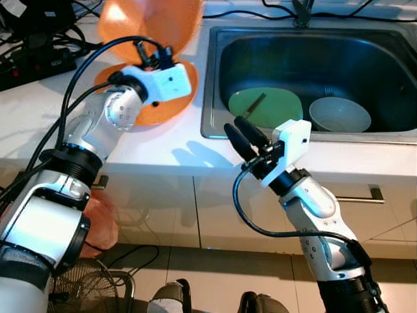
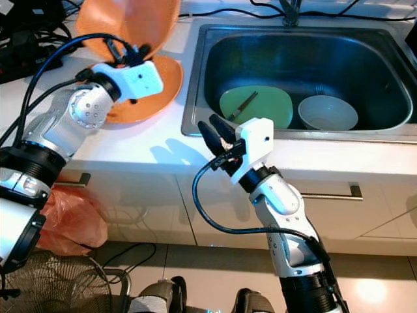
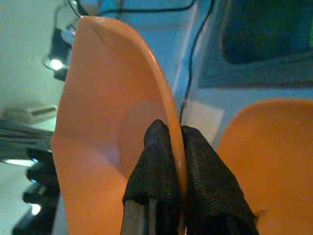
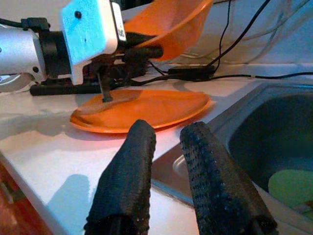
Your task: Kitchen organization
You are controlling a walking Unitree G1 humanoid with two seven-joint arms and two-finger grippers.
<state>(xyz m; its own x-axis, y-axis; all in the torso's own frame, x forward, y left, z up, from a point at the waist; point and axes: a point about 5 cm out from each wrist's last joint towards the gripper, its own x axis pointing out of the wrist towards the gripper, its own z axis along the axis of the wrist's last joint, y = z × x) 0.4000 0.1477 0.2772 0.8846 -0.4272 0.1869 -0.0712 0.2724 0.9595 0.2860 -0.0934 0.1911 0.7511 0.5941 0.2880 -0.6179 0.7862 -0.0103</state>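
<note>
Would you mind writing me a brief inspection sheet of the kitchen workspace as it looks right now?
Surface: white countertop beside a steel sink.
Job's things: orange bowl lifted, tilted on edge above an orange plate lying flat on the counter; green plate with chopsticks and a white bowl in the sink.
Clutter: nothing seen on the counter front.
Grippers: left gripper pinches the orange bowl's rim; right gripper hovers at the counter edge, fingers slightly apart, holding nothing.
Cables: black cables and a power strip at the counter's back left.
Surroundings: cabinet drawers with a handle, an orange bag and a fan grille on the floor.
</note>
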